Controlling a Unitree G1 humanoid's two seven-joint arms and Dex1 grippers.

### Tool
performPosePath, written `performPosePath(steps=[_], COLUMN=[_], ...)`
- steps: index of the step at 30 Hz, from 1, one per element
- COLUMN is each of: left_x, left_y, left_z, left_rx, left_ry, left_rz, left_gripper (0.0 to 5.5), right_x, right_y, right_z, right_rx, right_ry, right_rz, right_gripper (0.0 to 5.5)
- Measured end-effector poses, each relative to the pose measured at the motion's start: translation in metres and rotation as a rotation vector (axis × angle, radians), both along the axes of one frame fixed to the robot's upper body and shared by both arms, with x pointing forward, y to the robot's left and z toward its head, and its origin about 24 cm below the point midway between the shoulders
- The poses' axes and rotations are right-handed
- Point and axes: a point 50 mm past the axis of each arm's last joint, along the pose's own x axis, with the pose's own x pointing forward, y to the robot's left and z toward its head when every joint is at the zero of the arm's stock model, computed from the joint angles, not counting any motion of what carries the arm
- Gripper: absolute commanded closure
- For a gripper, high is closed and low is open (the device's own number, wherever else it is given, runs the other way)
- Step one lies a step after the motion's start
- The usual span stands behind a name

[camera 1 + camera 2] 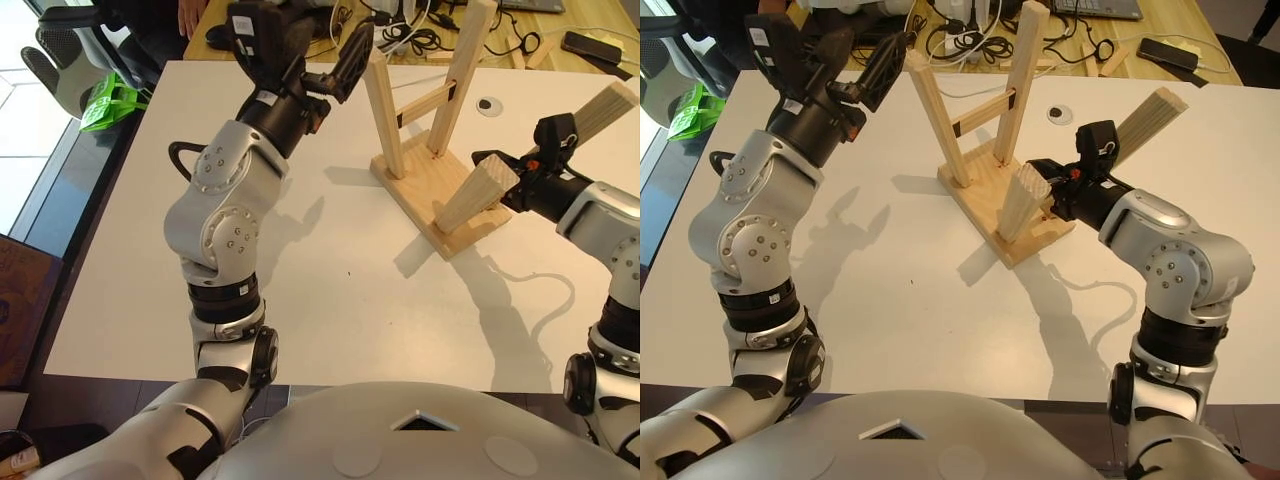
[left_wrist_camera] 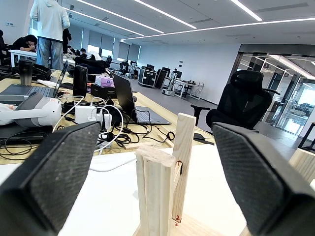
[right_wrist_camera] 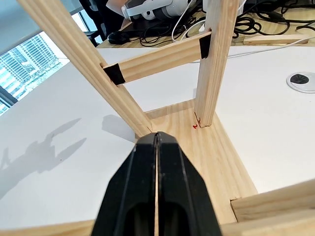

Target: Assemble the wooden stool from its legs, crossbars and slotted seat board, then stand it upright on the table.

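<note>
The wooden stool lies upside down on the white table, its seat board (image 1: 425, 195) flat and its legs pointing up. Two upright legs (image 1: 385, 110) are joined by a crossbar (image 1: 425, 105) with black tape at its ends. Two more legs (image 1: 475, 195) lean out toward the right. My left gripper (image 1: 300, 50) is raised and open, its pads (image 2: 49, 177) short of the top of the nearer upright leg (image 2: 155, 187) without touching it. My right gripper (image 1: 1050, 180) is shut, low over the seat board's right edge (image 3: 206, 147) between the leaning legs, holding nothing.
A cable grommet (image 1: 490, 105) sits in the table behind the stool. Beyond the far edge is a wooden desk with cables (image 1: 415, 40), a phone (image 1: 590, 45) and loose wooden pieces. An office chair (image 1: 60, 60) and a green bag (image 1: 110, 100) stand off the table's left side.
</note>
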Motion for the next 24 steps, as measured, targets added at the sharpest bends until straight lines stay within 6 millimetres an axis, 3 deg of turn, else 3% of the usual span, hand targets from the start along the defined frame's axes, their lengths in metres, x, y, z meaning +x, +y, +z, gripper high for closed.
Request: performPosePath(steps=[3,7,9,12,14,18,24], left_x=[0.0,0.0,0.001,0.011,0.022,0.029,0.038], left_y=[0.0,-0.001,-0.001,0.009,0.027,0.059,0.093], left_z=[0.0,-0.001,-0.001,-0.006,-0.002,0.004,0.006], left_rx=[-0.002,-0.002,-0.003,-0.002,-0.049,-0.144,-0.14], left_ry=[0.003,0.004,0.005,0.006,-0.012,-0.045,-0.054], left_rz=[0.002,-0.001,-0.001,0.119,0.282,0.506,0.707], left_gripper=[1.34,1.34,1.34,1.34,1.34,1.34,1.34], right_x=[0.009,0.015,0.016,0.014,0.012,0.006,-0.001], right_y=[-0.001,0.007,0.01,0.024,0.043,0.088,0.128], right_z=[0.017,0.077,0.091,0.107,0.131,0.178,0.175], right_rx=[0.024,0.022,0.029,0.068,0.154,0.443,0.712], right_ry=[-0.18,-0.569,-0.642,-0.71,-0.78,-0.819,-0.569], right_rz=[-0.07,-0.069,-0.067,-0.006,0.098,0.353,0.516], right_gripper=[5.48,5.48,5.48,5.48,5.48,5.48,5.48])
